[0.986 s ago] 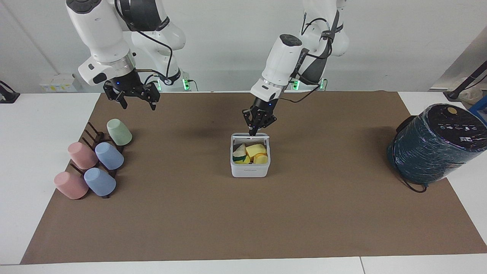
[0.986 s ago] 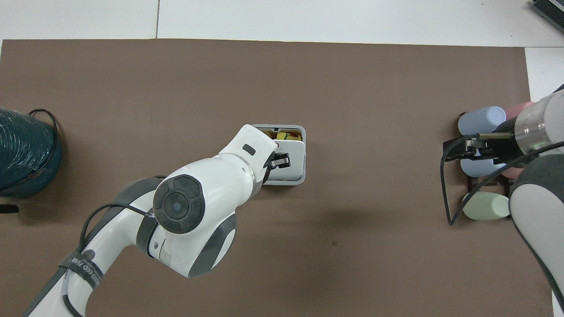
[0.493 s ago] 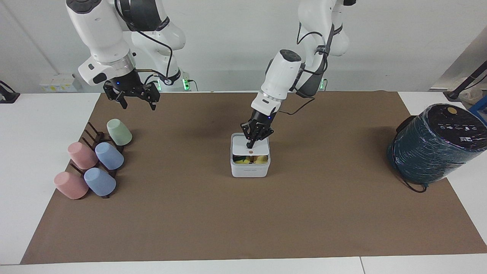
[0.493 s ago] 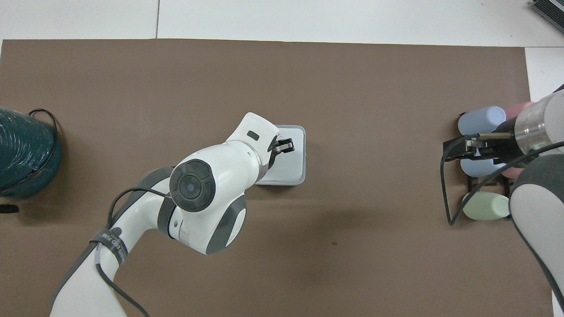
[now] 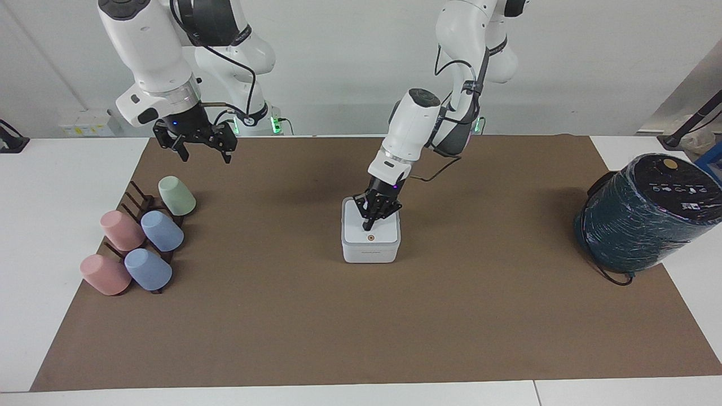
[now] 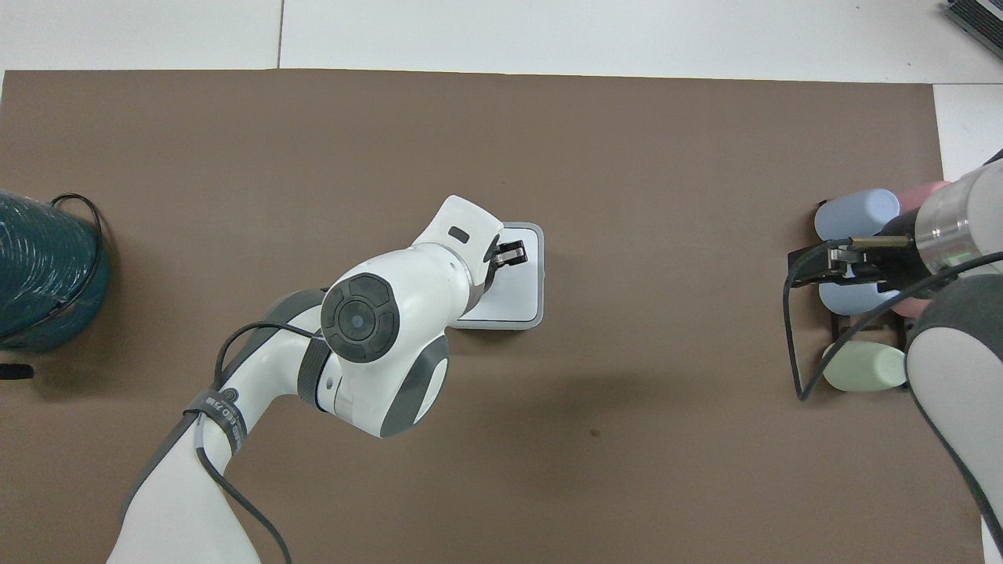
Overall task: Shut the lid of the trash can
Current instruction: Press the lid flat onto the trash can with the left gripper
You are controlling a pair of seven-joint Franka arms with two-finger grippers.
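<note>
The white square trash can (image 5: 370, 255) stands mid-table on the brown mat. Its lid (image 5: 385, 228) lies flat on top of it, with the orange dot facing up near the edge farthest from the robots. The can's contents are hidden. My left gripper (image 5: 368, 226) is shut, with its tips pressed on the lid just on the robots' side of the dot. In the overhead view the left gripper (image 6: 513, 255) covers part of the lid (image 6: 513, 296). My right gripper (image 5: 204, 153) is open and empty, waiting in the air over the cup rack.
Several pastel cups (image 5: 162, 230) lie on a dark rack (image 5: 137, 198) toward the right arm's end. A large dark teal wrapped cylinder (image 5: 643, 217) with a cable stands at the left arm's end, also in the overhead view (image 6: 39, 274).
The lid swung from upright down flat onto the can, hiding the yellow contents. My left gripper followed it down and away from the robots. The right arm has not moved.
</note>
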